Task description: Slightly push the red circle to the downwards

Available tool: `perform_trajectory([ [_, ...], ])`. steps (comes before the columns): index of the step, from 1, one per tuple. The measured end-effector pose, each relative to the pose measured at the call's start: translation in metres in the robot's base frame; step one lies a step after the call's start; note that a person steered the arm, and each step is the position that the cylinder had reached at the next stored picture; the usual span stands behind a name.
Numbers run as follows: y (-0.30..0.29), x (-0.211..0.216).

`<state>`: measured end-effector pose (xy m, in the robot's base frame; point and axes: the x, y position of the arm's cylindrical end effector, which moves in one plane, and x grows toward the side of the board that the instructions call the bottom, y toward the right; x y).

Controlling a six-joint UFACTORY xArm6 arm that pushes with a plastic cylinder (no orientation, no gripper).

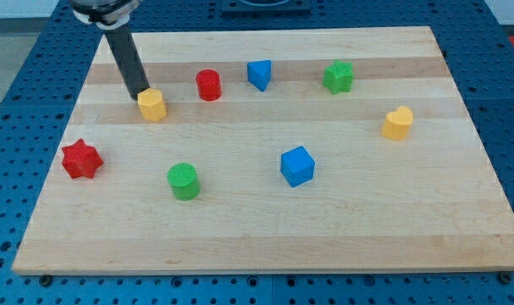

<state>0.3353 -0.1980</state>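
The red circle (209,85), a short red cylinder, stands on the wooden board (265,237) toward the view's top, left of centre. My tip (141,95) is at the view's upper left, touching the upper left side of a yellow hexagon block (153,105). The tip is about 80 pixels to the left of the red circle and a little lower, with the yellow hexagon between them.
A blue triangular block (259,74) and a green star-like block (339,77) lie right of the red circle. A yellow heart (398,123) is at the right, a blue cube (297,165) in the middle, a green cylinder (184,181) and a red star (80,159) at the lower left.
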Motion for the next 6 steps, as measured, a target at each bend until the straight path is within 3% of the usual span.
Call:
perform_trajectory([
  [1,0.020,-0.039],
  [3,0.103,-0.018],
  [5,0.111,-0.011],
  [6,0.132,-0.050],
])
